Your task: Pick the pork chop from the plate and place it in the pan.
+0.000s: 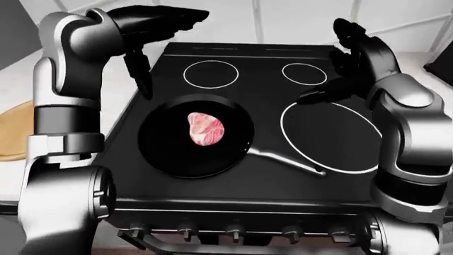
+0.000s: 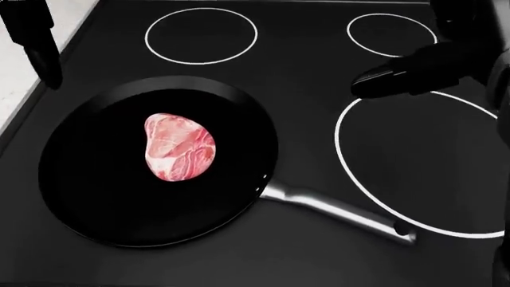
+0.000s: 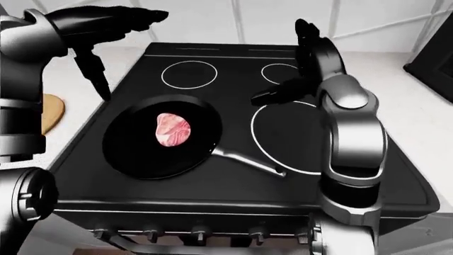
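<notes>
Left-eye view: the pork chop [image 1: 206,128] is lying flat in the black frying pan [image 1: 163,155], a bit toward 12 o'clock of the pan's middle, with dark pan floor showing all round it. The pan sits on the black cooktop [image 1: 262,170], near its 9 o'clock edge, and its silver handle [image 1: 287,161] sticks out toward 4 o'clock, ending on the rim of the big burner ring [image 1: 331,136]. The left hand [image 1: 152,32] is up at about 11 o'clock of the pan, well clear of it, fingers spread and holding nothing; one finger hangs down toward the cooktop's left edge. The right hand [image 1: 340,69] hovers above the big ring's 12 o'clock side, fingers open too, nothing in it. A tan cutting board [image 1: 13,133] peeks in at 9 o'clock of the view.

Head view: close-up of the same thing. Chop sits a little above and right of pan centre, with plenty of bare pan toward 9 and 6 o'clock. Two small burner rings [image 2: 201,36] are up top, uncovered.

Right-eye view: a row of stove knobs [image 3: 200,234] runs along the bottom, and there's white counter [image 3: 418,111] past the cooktop's 3 o'clock edge.
</notes>
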`<state>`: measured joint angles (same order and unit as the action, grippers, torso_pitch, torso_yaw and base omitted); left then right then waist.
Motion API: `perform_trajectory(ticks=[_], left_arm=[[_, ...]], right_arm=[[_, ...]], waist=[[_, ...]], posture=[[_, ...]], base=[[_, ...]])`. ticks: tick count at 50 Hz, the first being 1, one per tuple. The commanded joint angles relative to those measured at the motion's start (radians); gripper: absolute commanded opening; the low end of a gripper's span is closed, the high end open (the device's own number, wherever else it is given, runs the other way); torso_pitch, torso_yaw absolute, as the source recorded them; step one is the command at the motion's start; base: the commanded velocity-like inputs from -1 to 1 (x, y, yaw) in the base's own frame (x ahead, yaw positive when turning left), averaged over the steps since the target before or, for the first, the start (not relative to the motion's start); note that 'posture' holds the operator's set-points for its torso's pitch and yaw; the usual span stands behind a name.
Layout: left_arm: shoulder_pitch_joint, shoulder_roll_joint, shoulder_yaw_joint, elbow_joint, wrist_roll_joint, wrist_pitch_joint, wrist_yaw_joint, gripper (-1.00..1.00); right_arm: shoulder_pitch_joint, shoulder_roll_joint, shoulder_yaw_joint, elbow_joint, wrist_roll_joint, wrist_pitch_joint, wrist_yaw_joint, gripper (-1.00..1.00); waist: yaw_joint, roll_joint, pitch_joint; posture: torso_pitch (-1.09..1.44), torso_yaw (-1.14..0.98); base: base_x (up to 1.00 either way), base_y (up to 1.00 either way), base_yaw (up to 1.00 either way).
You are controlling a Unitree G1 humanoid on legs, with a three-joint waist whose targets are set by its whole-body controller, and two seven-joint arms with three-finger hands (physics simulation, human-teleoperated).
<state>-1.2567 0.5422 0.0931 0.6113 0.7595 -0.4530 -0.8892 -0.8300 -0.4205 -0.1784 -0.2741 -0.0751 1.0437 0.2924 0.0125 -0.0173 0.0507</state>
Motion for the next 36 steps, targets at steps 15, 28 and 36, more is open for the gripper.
perform_trajectory(ticks=[15, 28, 36], left_arm=[[-0.147, 0.047, 0.044, 0.123, -0.074, 0.084, 0.079, 1.0], [-0.101, 0.055, 0.037, 0.174, -0.174, 0.187, 0.19, 1.0], [-0.094, 0.042, 0.071, 0.209, -0.292, 0.317, 0.262, 1.0]], right_arm=[[-0.126, -0.049, -0.005, -0.009, -0.038, 0.021, 0.05, 1.0], [-0.163, -0.067, -0.009, -0.004, -0.053, 0.043, 0.072, 1.0], [-0.199, -0.097, -0.011, 0.0, -0.059, 0.064, 0.092, 1.0]], waist=[[0.001, 0.001, -0.028], [-0.003, 0.006, -0.031], [-0.003, 0.008, -0.031]], posture=[[0.0, 0.0], [0.0, 0.0], [0.0, 0.0]], base=[[0.0, 0.0, 0.0], [0.0, 0.0, 0.0], [0.0, 0.0, 0.0]])
